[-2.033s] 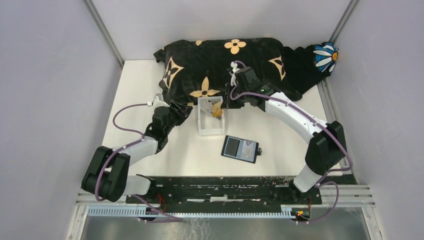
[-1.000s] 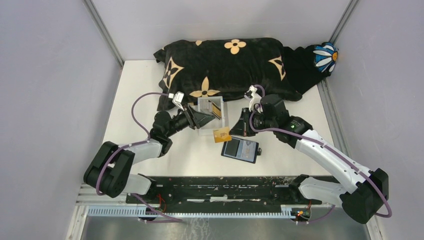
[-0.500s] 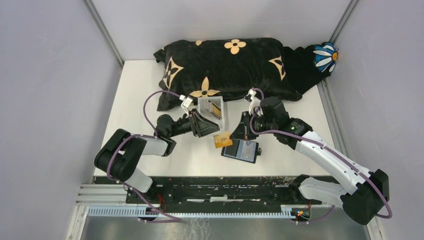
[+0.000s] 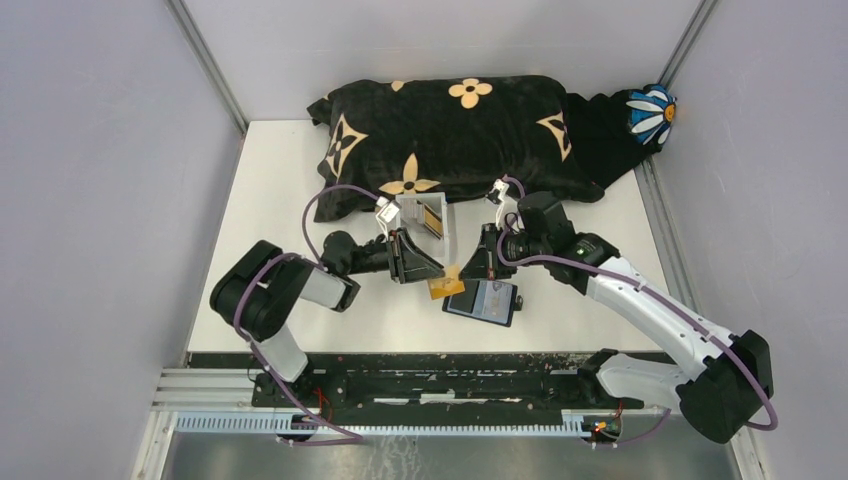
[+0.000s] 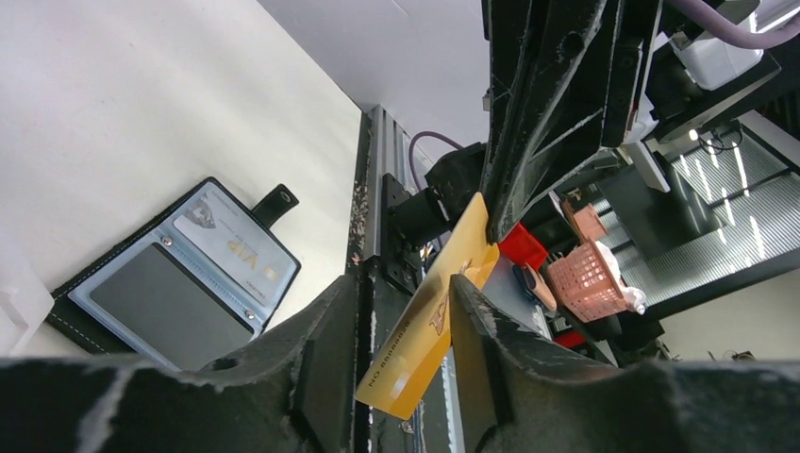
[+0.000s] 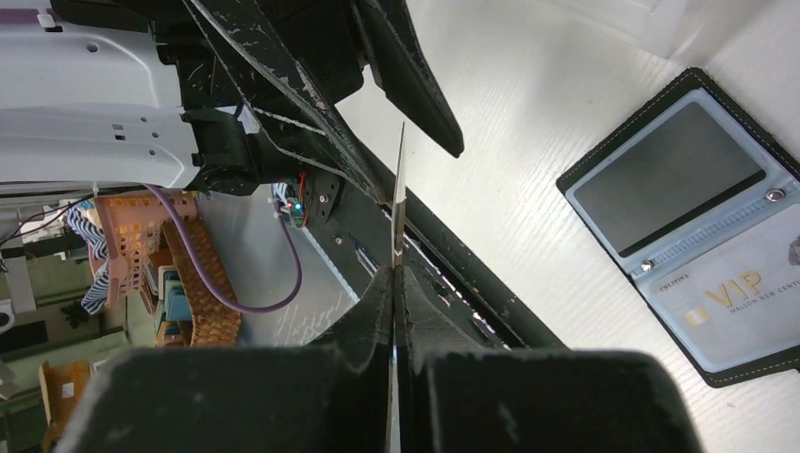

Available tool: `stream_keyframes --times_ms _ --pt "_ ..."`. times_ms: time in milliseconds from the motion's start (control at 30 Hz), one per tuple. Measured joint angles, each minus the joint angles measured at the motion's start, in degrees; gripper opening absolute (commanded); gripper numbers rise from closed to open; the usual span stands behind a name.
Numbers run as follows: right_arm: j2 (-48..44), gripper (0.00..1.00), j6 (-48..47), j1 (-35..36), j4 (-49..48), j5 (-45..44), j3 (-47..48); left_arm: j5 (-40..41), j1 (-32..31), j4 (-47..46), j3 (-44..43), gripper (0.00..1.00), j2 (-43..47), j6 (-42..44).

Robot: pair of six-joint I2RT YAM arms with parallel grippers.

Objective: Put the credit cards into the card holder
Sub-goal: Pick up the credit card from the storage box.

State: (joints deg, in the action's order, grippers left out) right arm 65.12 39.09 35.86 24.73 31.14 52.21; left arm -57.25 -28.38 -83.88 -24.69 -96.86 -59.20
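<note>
We saw the right pincer (image 4: 463, 272) clenched on the gold-tan card (image 4: 443, 285), just right of and below the centre of the overhead view. In the right wrist view the card (image 6: 397, 203) showed edge-on as a thin line rising from the closed fingers (image 6: 363, 330). The left pincer (image 4: 435, 268) was released. In its own view the fingers (image 5: 321, 359) stood apart, with the tilted card (image 5: 434, 311) in the gap between them. We could not tell whether either finger touched it.

The card holder (image 4: 482, 298) lay open and flat on the tabletop (image 4: 280, 200), to the lower right of the card. Its upper left corner was just beside the card's lower edge. One pocket was empty, showing dark, and the other held a light blue card (image 6: 736, 302).

Room was tight around the card. The clear box (image 4: 447, 235) stood just above both pincers with a card (image 4: 432, 218) upright inside. The black flowered pillow (image 4: 450, 120) crowded the box's far side. The holder's near edge lay close to the black rail (image 4: 430, 365) along the lower edge of the tabletop. Bare tabletop stretched to the left of the left arm. A narrower strip ran right of the holder, beneath the right arm.
</note>
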Motion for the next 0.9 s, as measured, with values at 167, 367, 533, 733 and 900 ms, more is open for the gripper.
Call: stream_keyframes --times_ms 167,367,533,733,900 --pt "1.0 0.01 -0.4 -1.3 0.5 0.9 0.0 -1.2 0.0 -1.6 -0.2 0.28 -1.2 -1.4" --pt "2.2 0.01 -0.6 -3.8 0.6 2.2 -0.1 -2.5 0.0 -3.3 -1.5 0.11 -4.1 -4.8" --pt "3.2 0.01 -0.8 -5.4 0.6 2.9 -0.7 -3.0 -0.4 -3.4 -2.4 0.03 -5.6 -7.0" --pt "3.6 0.05 -0.8 -6.3 0.5 3.6 -0.8 -2.2 -0.5 -3.4 -2.6 0.03 -5.7 -7.8" --pt "3.5 0.34 -1.7 -6.4 0.7 2.2 -0.8 1.0 -0.7 -3.3 -1.3 0.03 -5.7 -7.6"
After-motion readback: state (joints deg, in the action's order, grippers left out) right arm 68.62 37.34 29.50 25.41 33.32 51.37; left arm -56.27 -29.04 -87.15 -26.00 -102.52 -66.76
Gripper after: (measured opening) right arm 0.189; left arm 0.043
